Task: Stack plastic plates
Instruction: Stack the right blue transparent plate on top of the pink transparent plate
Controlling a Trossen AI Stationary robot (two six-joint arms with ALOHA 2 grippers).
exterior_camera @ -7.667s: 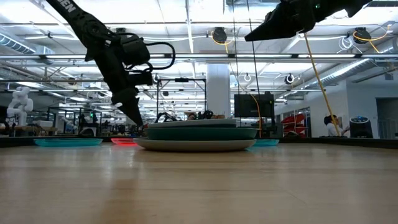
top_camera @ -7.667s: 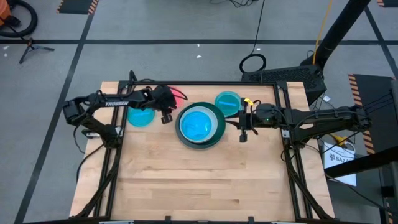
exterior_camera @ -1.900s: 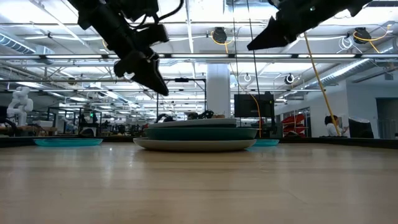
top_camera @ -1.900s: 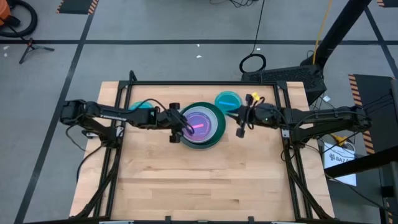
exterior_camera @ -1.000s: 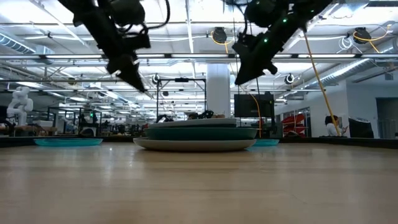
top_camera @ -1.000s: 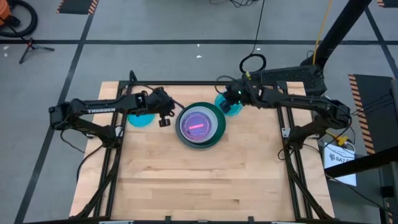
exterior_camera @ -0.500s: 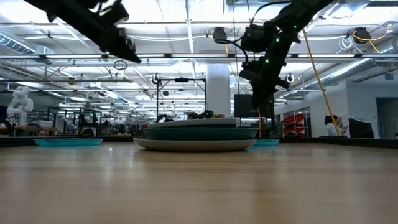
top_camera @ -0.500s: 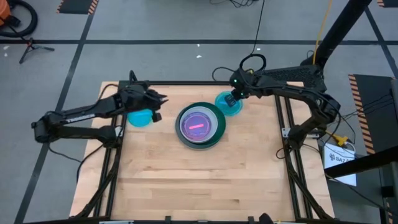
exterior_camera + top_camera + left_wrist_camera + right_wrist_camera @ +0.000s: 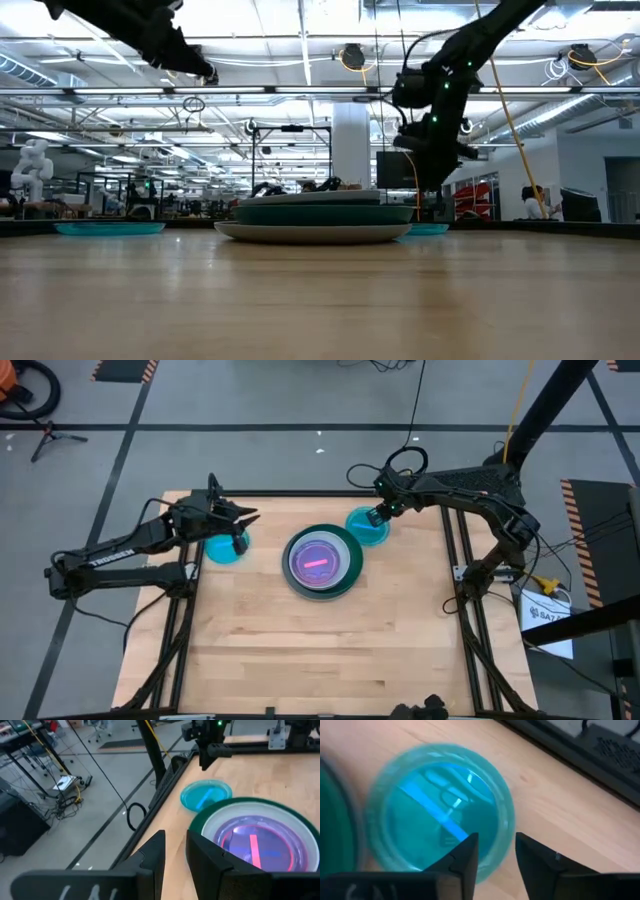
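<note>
Hovering high over the small bright blue round plastic plate [image 9: 226, 547] near the bench's [image 9: 320, 640] far-left corner, the left tool [image 9: 240, 530] is holding its fingers slightly apart, gripping nothing. The stack of plastic plates [image 9: 322, 560], dark green rim showing, is sitting mid-bench. The right tool [image 9: 492, 851], fingers parted, is coming down toward the rim of another small bright blue plate [image 9: 437, 827] beside the stack.

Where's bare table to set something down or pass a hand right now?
The whole near half of the table, below the central plate stack, is bare wood. The far strip is crowded: a blue plate under the left claw, the stack, then another blue plate with the right claw over it.
</note>
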